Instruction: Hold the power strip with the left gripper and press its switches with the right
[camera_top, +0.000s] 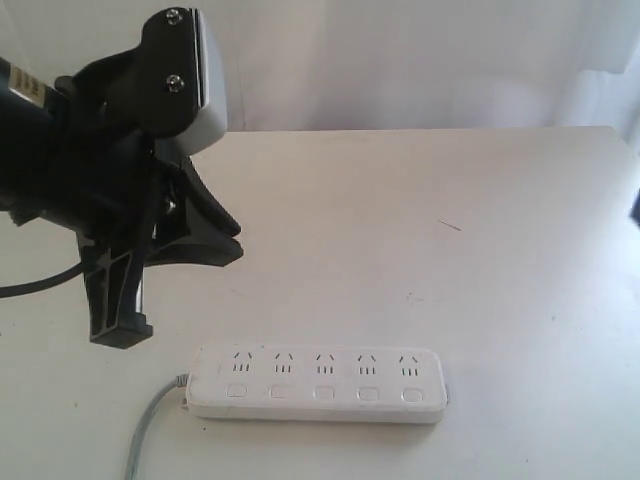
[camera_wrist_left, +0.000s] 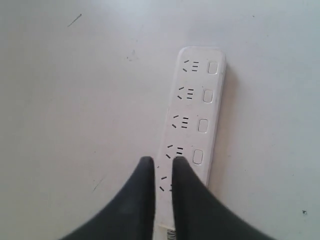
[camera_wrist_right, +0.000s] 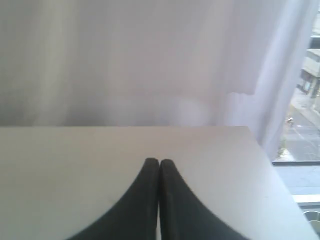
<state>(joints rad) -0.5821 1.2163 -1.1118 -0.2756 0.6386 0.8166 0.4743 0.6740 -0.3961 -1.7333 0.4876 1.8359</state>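
The left pincer hangs over the white power strip on the bench, almost closed with a thin gap, holding nothing. The right pincer is closed tight.

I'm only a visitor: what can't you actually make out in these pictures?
- Exterior view: the grey cord runs off the bottom edge; its plug is unseen.
- Left wrist view: the left pincer hides the cord-end button of the power strip.
- Exterior view: the switches are too small to read as on or off.
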